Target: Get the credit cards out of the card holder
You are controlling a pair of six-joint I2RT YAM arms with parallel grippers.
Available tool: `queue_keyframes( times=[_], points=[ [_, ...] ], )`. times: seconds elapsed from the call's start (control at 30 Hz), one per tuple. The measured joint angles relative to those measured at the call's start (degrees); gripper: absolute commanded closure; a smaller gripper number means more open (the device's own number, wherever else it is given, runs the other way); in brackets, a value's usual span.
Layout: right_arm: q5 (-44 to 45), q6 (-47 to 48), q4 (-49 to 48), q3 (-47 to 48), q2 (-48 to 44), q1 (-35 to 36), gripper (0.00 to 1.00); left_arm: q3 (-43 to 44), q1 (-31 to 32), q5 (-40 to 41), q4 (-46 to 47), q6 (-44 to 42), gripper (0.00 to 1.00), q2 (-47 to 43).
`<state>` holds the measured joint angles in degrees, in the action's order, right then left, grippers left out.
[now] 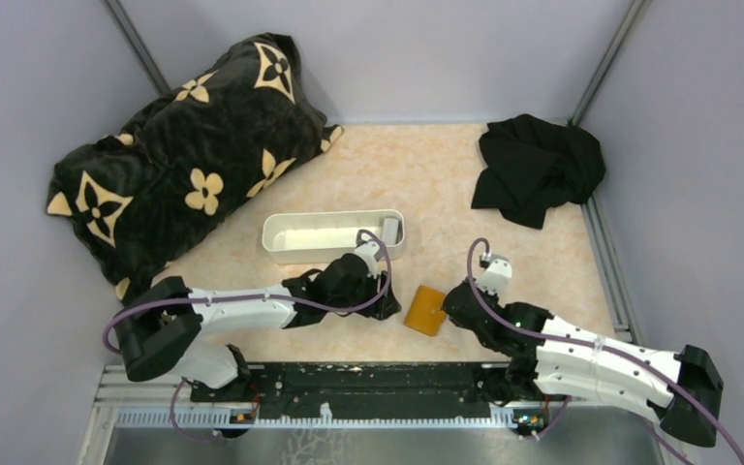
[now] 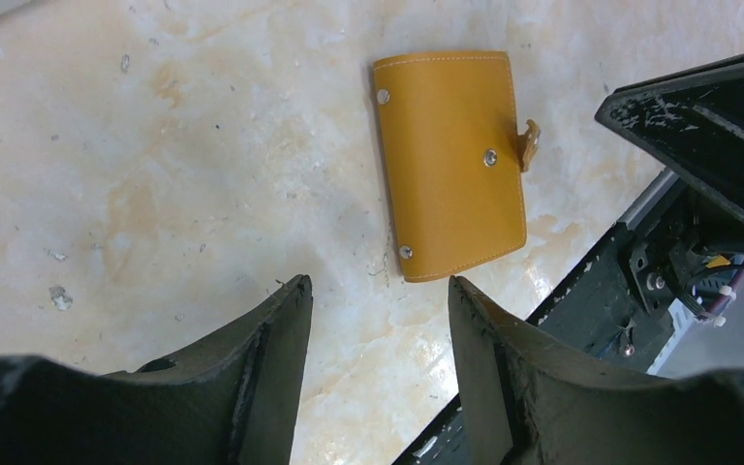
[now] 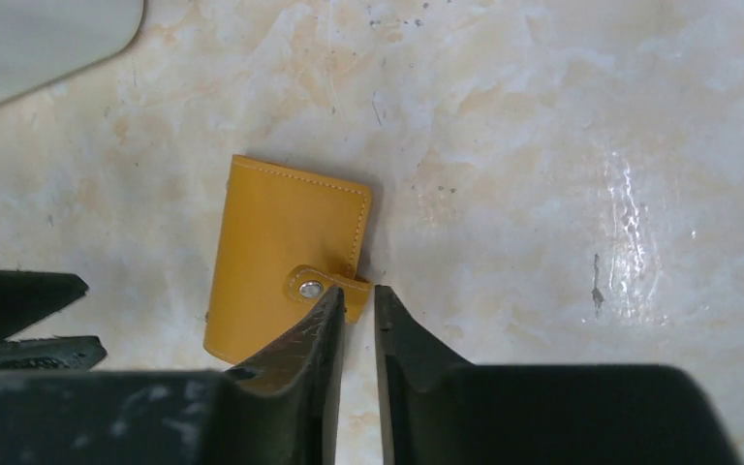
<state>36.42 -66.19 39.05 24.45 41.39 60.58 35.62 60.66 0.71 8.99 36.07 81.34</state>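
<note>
Right hand [image 3: 357, 291], barely parted, straddles the snap tab [image 3: 325, 281] of the shut card holder [image 3: 276, 237], I judge to unfasten it; I cannot tell whether it grips. Left hand [image 2: 378, 283] hovers spread just short of the holder.

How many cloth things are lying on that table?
2: a black flower-patterned blanket at the back left, and a plain black cloth at the back right.

arms [image 1: 242, 308]: white shells, black joints | cables [image 1: 472, 276]: purple | left claw [image 2: 378, 300], right claw [image 3: 358, 305]: black, scuffed
</note>
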Motion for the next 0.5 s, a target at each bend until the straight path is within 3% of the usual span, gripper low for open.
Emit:
queue_keyframes(
  times=[0.07,0.23,0.5],
  points=[
    [-0.3,-0.3,-0.2,0.0,0.5,0.0,0.99,0.5,0.0,0.0,0.0,-0.5,0.39,0.2],
    [-3.0,-0.6,-5.7,-0.6,7.3,0.0,1.0,1.2,-0.1,0.0,0.0,-1.4,0.19,0.2],
    [-6.1,1.7,-18.6,0.7,22.6,0.3,1.0,1.6,-0.8,1.6,-1.6,-1.4,0.19,-0.1]
  ],
)
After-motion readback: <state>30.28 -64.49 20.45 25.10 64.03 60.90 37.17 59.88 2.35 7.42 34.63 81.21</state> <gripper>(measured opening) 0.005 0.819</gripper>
